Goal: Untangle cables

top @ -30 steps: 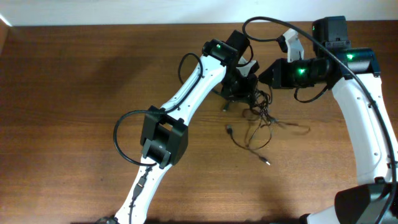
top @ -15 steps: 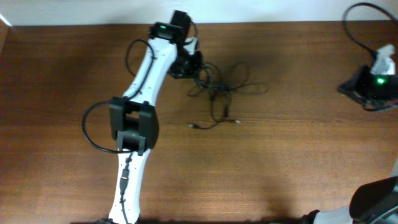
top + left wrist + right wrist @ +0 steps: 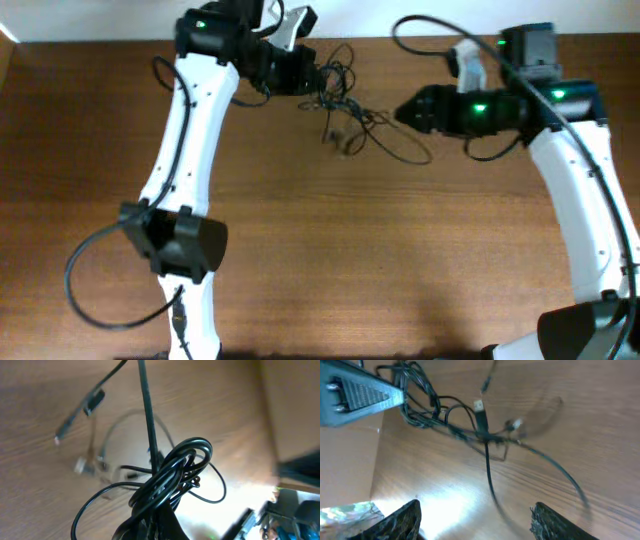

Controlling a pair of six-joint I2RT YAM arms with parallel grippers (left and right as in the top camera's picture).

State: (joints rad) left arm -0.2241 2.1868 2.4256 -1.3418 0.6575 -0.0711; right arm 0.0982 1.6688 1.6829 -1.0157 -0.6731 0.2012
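Black glossy cables [image 3: 170,474], looped and knotted, sit pinched in the left gripper [image 3: 314,78]. Beside the cables, the right gripper [image 3: 402,110] stands spread over the grained wooden table [image 3: 400,250].

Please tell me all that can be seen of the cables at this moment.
The cables are several thin black cords, tangled in one bunch with loose loops and small plug ends. The left hand is shut on the dense end, near the far edge of the wooden table; the loops trail toward the open right hand, which holds none of them.
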